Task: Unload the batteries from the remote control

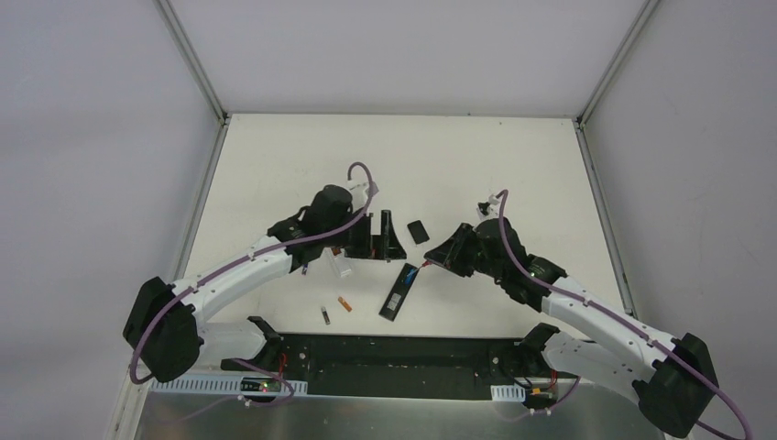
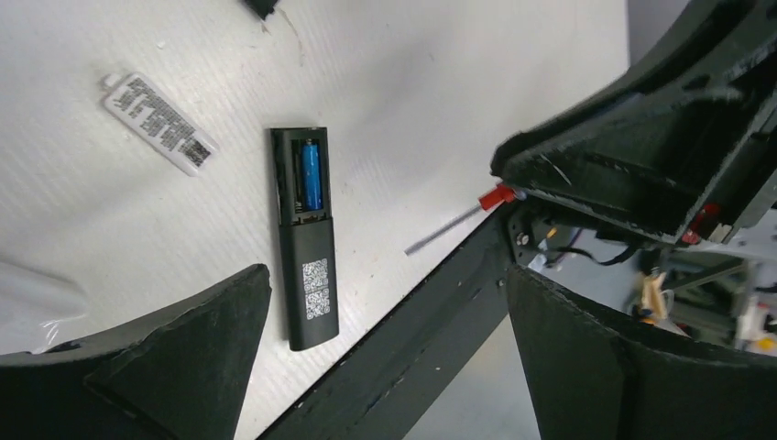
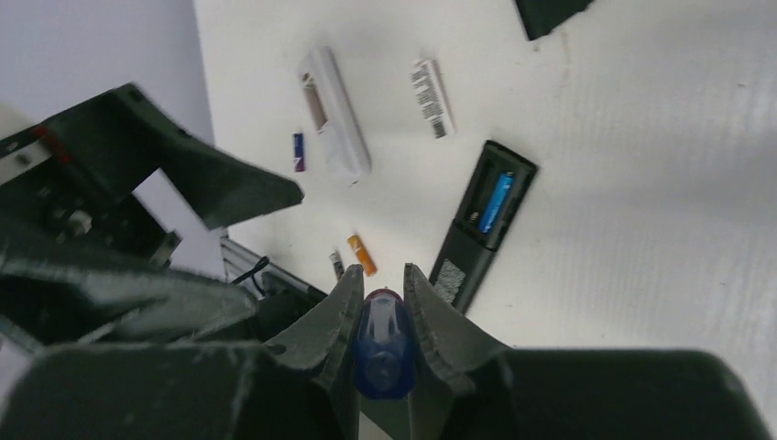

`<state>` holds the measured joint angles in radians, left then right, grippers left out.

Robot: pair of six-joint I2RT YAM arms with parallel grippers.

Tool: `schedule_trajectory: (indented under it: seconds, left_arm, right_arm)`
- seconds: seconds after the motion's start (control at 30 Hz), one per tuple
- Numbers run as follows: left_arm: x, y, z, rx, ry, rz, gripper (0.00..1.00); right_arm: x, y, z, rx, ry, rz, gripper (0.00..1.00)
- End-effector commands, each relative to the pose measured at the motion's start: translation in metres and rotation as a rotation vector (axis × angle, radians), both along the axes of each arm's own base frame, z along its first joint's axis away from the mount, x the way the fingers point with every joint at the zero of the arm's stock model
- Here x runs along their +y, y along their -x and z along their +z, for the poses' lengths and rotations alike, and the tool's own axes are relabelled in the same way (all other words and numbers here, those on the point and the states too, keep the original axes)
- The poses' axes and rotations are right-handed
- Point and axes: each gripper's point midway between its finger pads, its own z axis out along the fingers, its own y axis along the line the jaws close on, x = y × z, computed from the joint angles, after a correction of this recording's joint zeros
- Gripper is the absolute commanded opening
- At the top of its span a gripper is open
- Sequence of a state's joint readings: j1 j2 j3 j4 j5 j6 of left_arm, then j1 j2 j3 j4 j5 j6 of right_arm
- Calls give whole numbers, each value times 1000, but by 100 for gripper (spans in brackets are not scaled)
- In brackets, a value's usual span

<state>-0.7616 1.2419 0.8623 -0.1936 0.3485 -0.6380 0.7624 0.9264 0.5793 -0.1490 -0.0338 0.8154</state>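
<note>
Remote [image 1: 399, 291]: slim black plastic slab, back cover off, flat near the middle of the table's [image 1: 302, 165] near edge.
Batteries: glossy blue battery [image 2: 311, 174] sits in the open bay; orange battery [image 1: 344, 304] and dark battery [image 1: 324, 314] lie loose on the matte white top, just left of it.
Left gripper [image 2: 387, 273]: jaws wide apart, nothing in them.
Right gripper [image 3: 382, 272]: clamped on a see-through blue screwdriver [image 3: 382, 344] handle.

Blue battery [image 2: 311, 175] seated in black remote's [image 2: 310, 240] open bay, orange battery [image 1: 344, 304] and dark battery [image 1: 324, 315] loose nearby
</note>
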Motion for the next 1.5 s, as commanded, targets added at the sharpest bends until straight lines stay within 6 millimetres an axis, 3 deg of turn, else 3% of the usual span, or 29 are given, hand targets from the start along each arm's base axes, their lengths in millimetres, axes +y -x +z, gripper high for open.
schedule_trajectory:
  seconds: [0.0,0.2,0.4,0.6,0.8,1.2,1.37,1.47]
  left_arm:
    - [1,-2,37,17,277,-39,99]
    - [-6,12,56,22,368,-153,96]
    - [-16,28,70,43,472,-293,87]
    - [-13,41,68,52,466,-373,80]
    - [-15,52,75,83,505,-468,60]
    - [-14,64,95,65,571,-556,23]
    - [-11,69,96,80,577,-580,29]
    - [-10,71,97,79,581,-591,27]
  right_arm:
    - [19,3,46,-126,-157,102,0]
    - [34,11,83,-195,-270,196,0]
    - [38,10,95,-218,-311,200,0]
    - [43,18,112,-270,-380,257,0]
    - [44,23,125,-347,-454,298,0]
    - [51,32,120,-371,-468,388,0]
    - [50,33,124,-397,-487,390,0]
    - [50,34,124,-402,-491,394,0]
